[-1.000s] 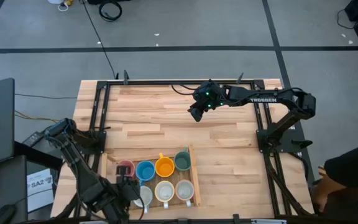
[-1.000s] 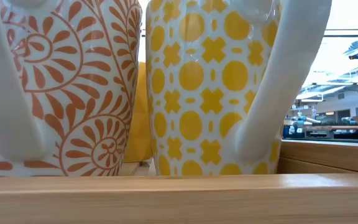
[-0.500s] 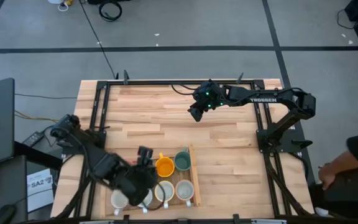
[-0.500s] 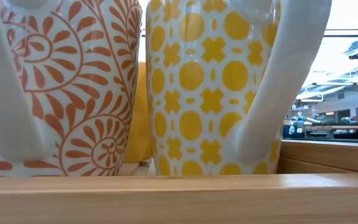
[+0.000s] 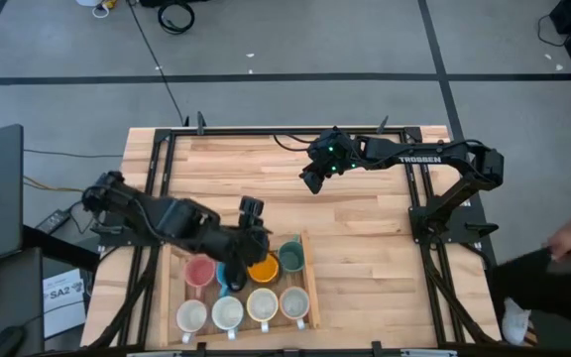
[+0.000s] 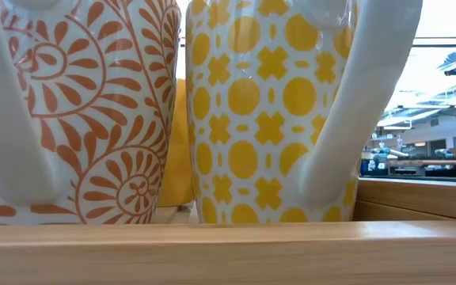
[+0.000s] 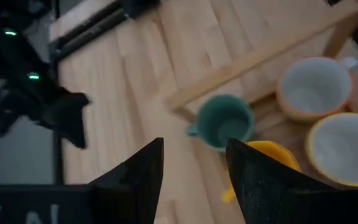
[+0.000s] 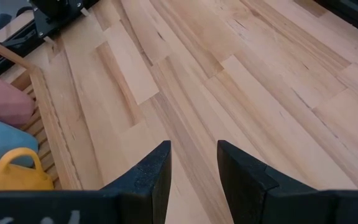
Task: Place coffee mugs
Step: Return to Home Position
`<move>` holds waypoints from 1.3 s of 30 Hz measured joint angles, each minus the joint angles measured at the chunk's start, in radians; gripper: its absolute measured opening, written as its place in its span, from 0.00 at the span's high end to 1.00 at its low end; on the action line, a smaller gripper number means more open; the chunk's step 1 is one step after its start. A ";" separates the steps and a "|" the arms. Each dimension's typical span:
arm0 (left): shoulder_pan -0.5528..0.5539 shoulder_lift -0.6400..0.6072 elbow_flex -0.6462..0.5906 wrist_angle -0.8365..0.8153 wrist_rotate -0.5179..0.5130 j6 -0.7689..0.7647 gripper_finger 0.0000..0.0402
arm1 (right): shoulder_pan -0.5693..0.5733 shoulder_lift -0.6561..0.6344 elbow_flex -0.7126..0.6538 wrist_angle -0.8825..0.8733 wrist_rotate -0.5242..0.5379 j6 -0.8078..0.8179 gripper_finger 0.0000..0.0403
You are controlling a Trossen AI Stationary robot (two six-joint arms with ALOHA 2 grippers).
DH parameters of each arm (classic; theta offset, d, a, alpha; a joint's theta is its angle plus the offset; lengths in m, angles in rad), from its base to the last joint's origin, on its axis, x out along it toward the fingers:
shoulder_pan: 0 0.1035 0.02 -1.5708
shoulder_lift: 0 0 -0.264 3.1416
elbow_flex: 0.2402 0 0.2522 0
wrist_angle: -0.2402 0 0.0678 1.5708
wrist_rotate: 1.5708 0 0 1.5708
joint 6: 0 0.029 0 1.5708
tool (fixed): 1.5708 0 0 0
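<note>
Several coffee mugs stand upright on their bases in a wooden tray [image 5: 312, 290] at the table's near edge: pink [image 5: 199, 270], orange [image 5: 265, 268], dark green [image 5: 291, 257], a blue one [image 5: 228, 281] half hidden by my arm, and a near row of white ones [image 5: 262, 306]. My left gripper [image 5: 254, 250] hovers open over the tray's far side, above the orange mug [image 7: 263, 154] and short of the green mug [image 7: 222, 121], with nothing between its fingers. My right gripper [image 5: 313, 178] hangs open and empty over the table's far middle.
Bare wooden tabletop [image 8: 229, 81] lies between the tray and my right gripper. Black frame rails [image 5: 162, 188] run along the table's left and right sides. The low view is filled by two patterned mugs, one orange [image 6: 77, 111] and one yellow [image 6: 267, 111], behind the tray's rim [image 6: 228, 245].
My left gripper has risen from the tray's near left corner and swung across the tray toward its far right side, rolling its wrist, open all the while. The leftmost white mug, hidden before, now stands uncovered. The right arm has kept still.
</note>
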 joint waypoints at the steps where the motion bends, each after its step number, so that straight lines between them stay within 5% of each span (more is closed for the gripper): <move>1: 0.010 -0.009 0.000 0.003 0.001 0.017 0.55 | 0.000 0.000 0.000 0.000 0.000 0.000 0.66; 15: 0.209 -0.172 0.000 0.082 0.133 0.186 0.55 | 0.001 0.000 0.000 0.000 0.000 0.000 0.66; 39: 0.608 -0.495 -0.002 0.023 0.571 0.347 0.55 | 0.002 0.000 0.000 0.003 0.000 0.000 0.66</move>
